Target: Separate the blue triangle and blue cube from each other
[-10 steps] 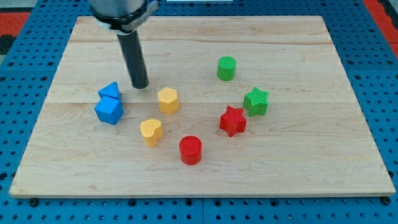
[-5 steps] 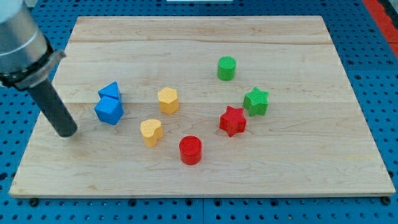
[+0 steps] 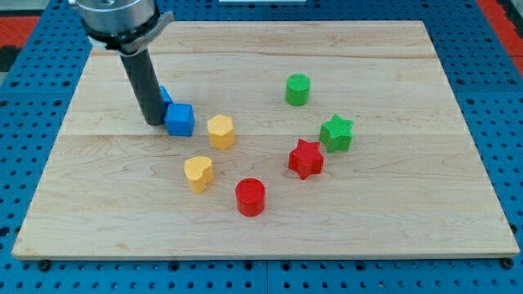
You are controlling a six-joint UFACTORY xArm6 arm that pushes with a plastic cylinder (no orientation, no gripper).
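Camera view: my tip touches blue cube's left.

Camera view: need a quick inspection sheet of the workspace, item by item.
Surface: wooden board on a blue pegboard base, flat.
Job's things: blue cube just right of my tip, close or touching; blue triangle mostly hidden behind the rod, above the cube. Whether the two blocks touch cannot be told.
Clutter: yellow hexagon-like block, yellow heart, red cylinder, red star, green star, green cylinder; all apart from the blue pair.
Grippers: none; a rod only, tip down on the board at the view's left.
Cables: nothing seen.
Surroundings: red patches at the view's top corners; nothing else seen.
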